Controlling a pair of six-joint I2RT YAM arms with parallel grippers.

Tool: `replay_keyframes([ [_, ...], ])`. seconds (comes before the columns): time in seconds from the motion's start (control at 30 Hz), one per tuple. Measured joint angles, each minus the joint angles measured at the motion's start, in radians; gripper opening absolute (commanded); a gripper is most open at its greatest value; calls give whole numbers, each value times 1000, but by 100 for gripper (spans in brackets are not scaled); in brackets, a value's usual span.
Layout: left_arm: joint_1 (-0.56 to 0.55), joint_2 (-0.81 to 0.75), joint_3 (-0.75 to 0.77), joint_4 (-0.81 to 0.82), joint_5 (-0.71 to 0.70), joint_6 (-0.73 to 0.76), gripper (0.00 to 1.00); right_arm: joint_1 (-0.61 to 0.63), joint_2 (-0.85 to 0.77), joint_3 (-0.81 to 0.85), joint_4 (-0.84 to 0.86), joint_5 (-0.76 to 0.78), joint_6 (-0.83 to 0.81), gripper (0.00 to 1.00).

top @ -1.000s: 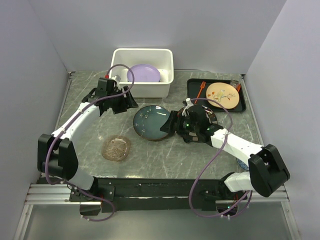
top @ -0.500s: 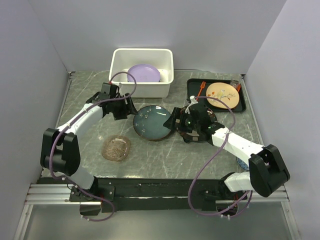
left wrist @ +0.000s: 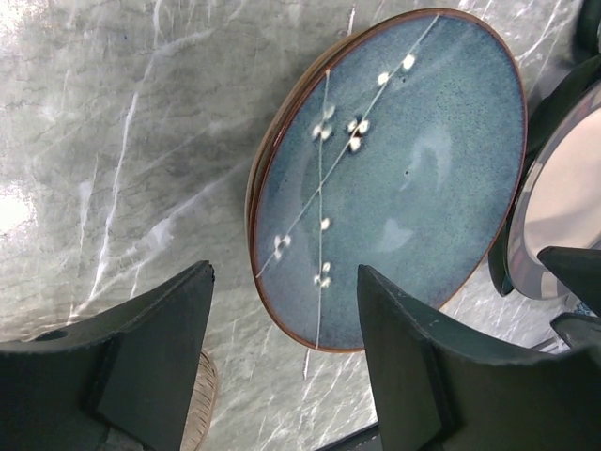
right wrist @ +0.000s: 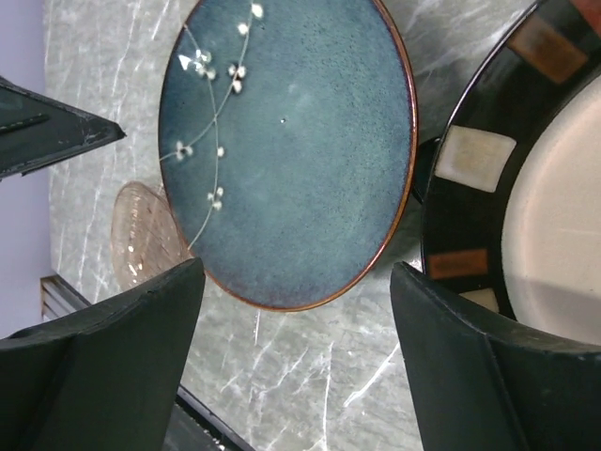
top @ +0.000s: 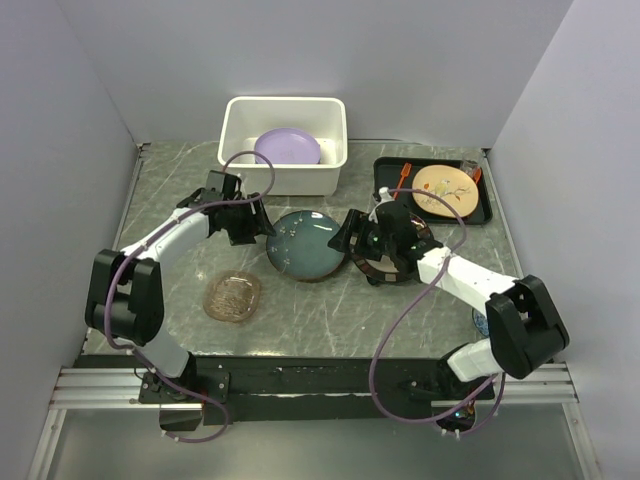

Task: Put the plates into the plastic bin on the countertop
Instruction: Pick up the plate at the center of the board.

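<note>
Grey marbled counter (top: 160, 170) in a white-walled booth, with a dark teal plate (top: 305, 248) sprigged with white blossoms lying flat at its middle. Behind that plate stands the white plastic bin (top: 290, 180), holding one lavender plate (top: 287, 147). Just right of the teal plate lies a dark-rimmed cream plate (right wrist: 526, 188); to its left and nearer the arms, an amber glass plate (top: 232, 296). Left gripper (left wrist: 282, 277) and right gripper (right wrist: 296, 272) hang over the teal plate's opposite edges, jaws wide apart and empty. One plate looks stowed; at least three remain on the counter, the teal one likely next.
</note>
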Motion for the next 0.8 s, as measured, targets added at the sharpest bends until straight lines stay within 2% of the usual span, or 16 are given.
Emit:
replay_keyframes([
  [0.3,0,10,-11,14,0,7,55,-5,63,8,27,-20,8,79],
  [0.57,0,40,-15,28,2,14,53,-6,88,32,44,-40,11,79],
  [0.8,0,68,-22,35,12,18,46,-6,113,34,46,-50,11,80],
])
